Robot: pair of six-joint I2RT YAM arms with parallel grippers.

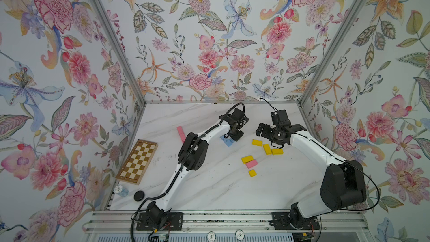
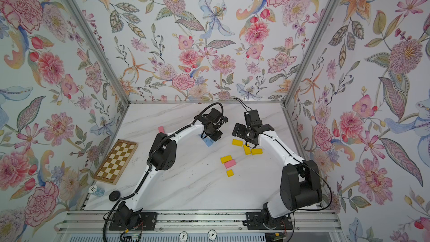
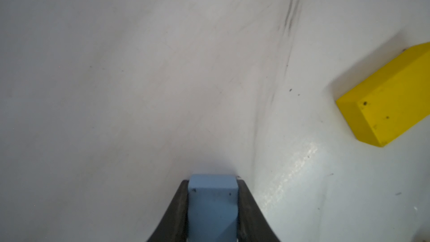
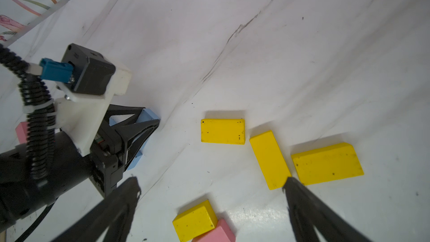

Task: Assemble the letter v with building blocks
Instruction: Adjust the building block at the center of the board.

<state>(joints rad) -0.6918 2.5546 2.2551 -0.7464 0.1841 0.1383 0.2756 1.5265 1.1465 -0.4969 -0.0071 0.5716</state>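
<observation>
A light blue block (image 3: 213, 208) lies nearest the left wrist camera, pinched between the jaws of the left claw (image 3: 213, 183). Its free end points at bare surface (image 3: 116, 89). Whether it rests there or hangs just above cannot be told. In a top view this claw stands toward the middle of the far edge, over a few more blue blocks (image 1: 226, 142) lying close together (the claw hides part of them, so their arrangement is unclear).

The right claw (image 4: 211, 182) is spread wide and holds nothing. It hovers just beside three yellow blocks (image 4: 270, 159) lying close together toward the right edge. Nearer the near edge, a yellow oblong (image 1: 247, 159) touches a pink block (image 1: 251, 163), with a small yellow square (image 1: 252, 173) just beside them. More pink pieces (image 1: 180, 132) lie toward the left, half behind the left arm.

No V can be read anywhere yet, so the task looks to be at an early stage. One block is in hand, the others lie in loose clusters, and both strokes of the letter are yet to be laid.

No container is in view. The checkered board (image 1: 137, 161) by the left edge carries nothing. A stack of chips (image 1: 121, 190) and a black disc (image 1: 139, 196) sit at the near left corner.
</observation>
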